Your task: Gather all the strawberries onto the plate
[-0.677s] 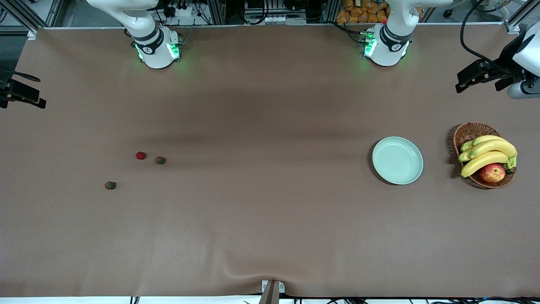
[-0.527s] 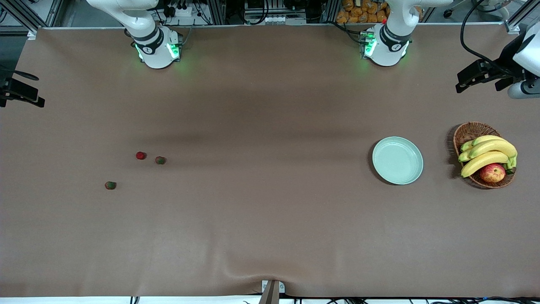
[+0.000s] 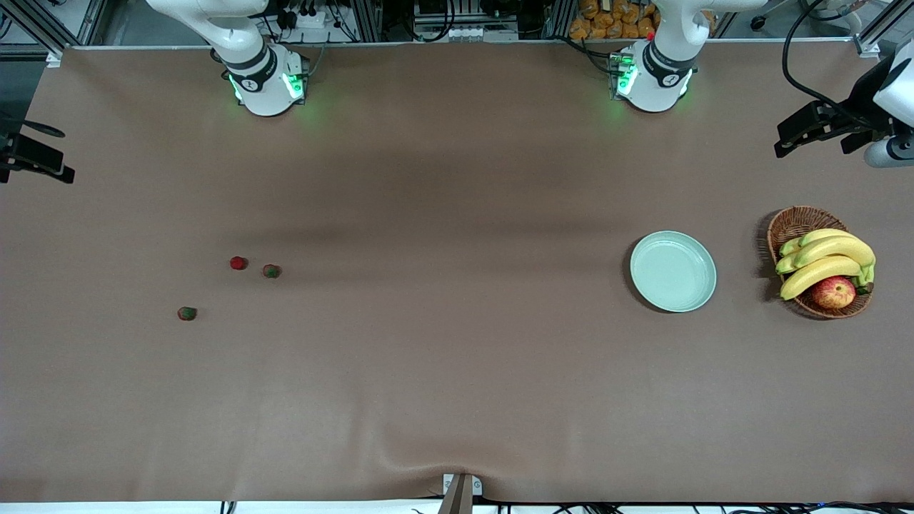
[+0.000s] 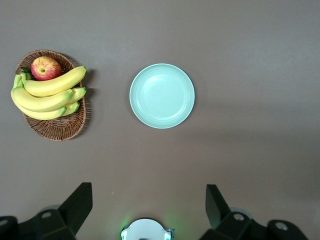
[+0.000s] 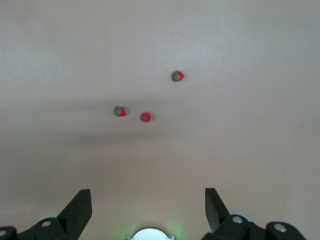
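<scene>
You're seeing three strawberries [image 3: 238, 263] [image 3: 271, 270] [image 3: 187, 313], red with green tops, lying well apart from the plain mint plate [image 3: 673, 271]; left claw [image 4: 149, 210] and right claw [image 5: 148, 209] are hanging open, empty.

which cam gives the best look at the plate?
Left wrist view: the plate sits whole and large, rim clear, nothing on it. Front view shows it whole but smaller, beside the basket. Right wrist view misses it.

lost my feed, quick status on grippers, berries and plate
Left gripper open, high over the plate. Right gripper open, high over three strawberries, all on the table toward the right arm's end. Plate holds nothing. Nothing between.
</scene>
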Controlling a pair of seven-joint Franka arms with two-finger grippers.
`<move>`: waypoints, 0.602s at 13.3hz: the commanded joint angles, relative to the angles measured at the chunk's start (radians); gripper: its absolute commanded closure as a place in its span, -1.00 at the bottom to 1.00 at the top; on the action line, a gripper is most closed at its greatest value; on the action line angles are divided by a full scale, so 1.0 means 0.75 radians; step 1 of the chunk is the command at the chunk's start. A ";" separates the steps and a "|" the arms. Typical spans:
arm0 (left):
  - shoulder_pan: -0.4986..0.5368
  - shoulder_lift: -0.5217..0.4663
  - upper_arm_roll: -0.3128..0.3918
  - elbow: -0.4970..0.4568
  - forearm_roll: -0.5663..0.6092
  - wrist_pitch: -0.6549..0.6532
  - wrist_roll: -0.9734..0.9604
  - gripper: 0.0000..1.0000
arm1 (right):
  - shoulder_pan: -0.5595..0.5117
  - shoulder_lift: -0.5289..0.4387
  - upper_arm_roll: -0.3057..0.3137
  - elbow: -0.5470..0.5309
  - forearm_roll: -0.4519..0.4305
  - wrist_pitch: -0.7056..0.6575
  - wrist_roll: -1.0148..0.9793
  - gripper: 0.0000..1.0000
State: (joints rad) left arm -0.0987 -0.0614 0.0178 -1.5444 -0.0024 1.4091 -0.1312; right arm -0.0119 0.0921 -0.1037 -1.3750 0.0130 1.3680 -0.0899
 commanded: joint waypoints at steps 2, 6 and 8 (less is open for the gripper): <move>0.007 0.010 -0.003 0.032 0.013 -0.018 0.024 -1.00 | 0.020 0.106 -0.011 -0.083 0.011 0.202 0.003 -1.00; 0.005 0.010 -0.007 0.016 0.011 -0.011 0.020 -1.00 | 0.018 0.243 -0.005 -0.291 0.015 0.578 0.001 -1.00; -0.016 0.012 -0.013 -0.013 0.011 0.031 0.003 -1.00 | 0.004 0.345 -0.007 -0.365 0.013 0.771 -0.001 -1.00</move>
State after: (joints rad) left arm -0.1012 -0.0587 0.0155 -1.5474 -0.0024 1.4136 -0.1312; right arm -0.0053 0.3106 -0.1033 -1.5983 0.0150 1.8510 -0.0899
